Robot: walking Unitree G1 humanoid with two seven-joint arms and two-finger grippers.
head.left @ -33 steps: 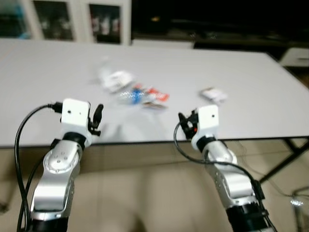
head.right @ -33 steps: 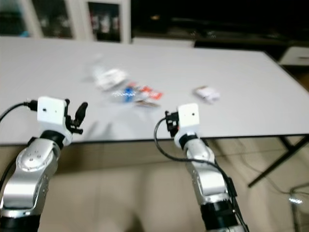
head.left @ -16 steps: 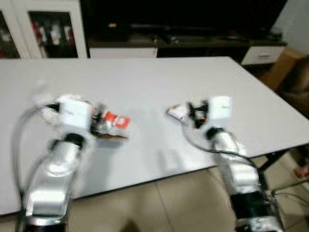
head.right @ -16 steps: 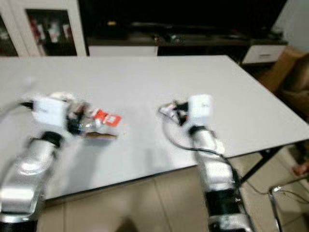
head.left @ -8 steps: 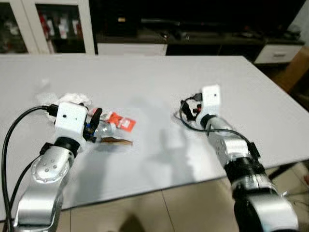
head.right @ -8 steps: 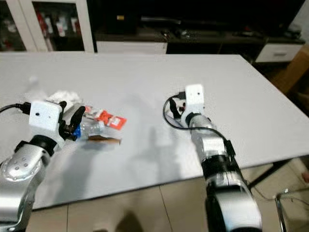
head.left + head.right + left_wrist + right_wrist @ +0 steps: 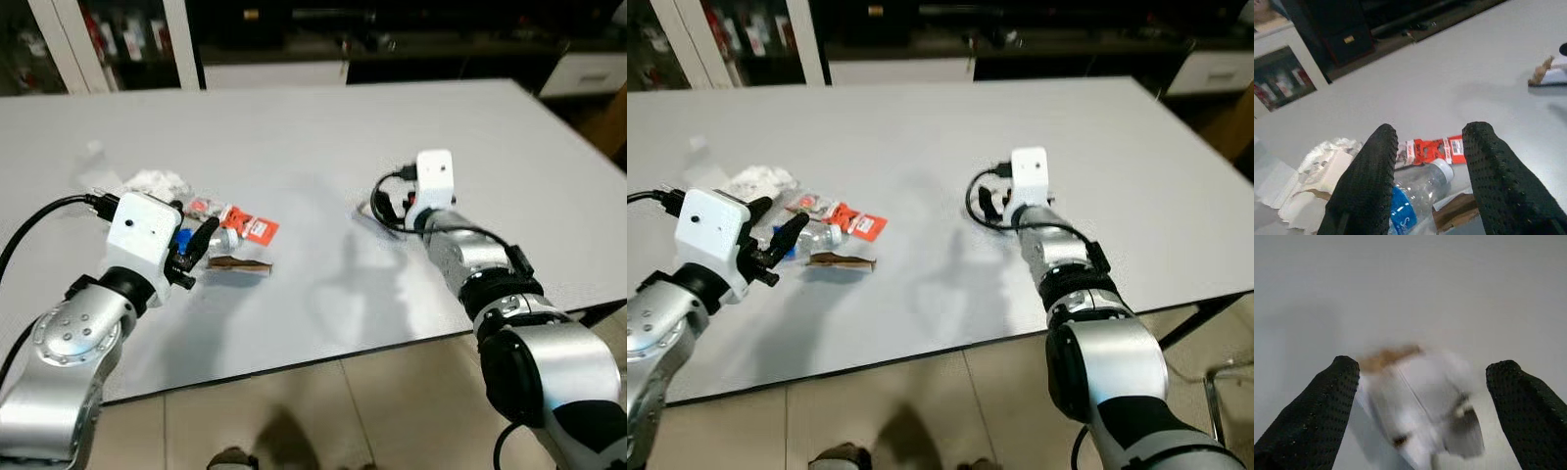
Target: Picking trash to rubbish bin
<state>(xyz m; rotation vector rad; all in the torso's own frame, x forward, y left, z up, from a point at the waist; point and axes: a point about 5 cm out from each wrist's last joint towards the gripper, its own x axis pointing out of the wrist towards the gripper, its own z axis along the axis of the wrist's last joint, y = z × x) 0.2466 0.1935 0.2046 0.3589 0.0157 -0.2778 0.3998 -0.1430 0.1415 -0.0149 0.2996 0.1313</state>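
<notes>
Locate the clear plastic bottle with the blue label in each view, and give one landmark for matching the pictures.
Left eye view: clear plastic bottle with the blue label lies on the white table, just beyond the left gripper.
Right eye view: same spot, beside the red wrapper.
Left wrist view: bottle between the open fingers, its white cap toward the red wrapper.
Right wrist view: not in it; a blurred white wrapper lies there.
Shared landmark: the red wrapper.

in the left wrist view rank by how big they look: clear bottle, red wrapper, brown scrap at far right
1. clear bottle, though the left claw hides part of it
2. red wrapper
3. brown scrap, smallest, but it lies farthest from the camera, so its true size is unsure
</notes>
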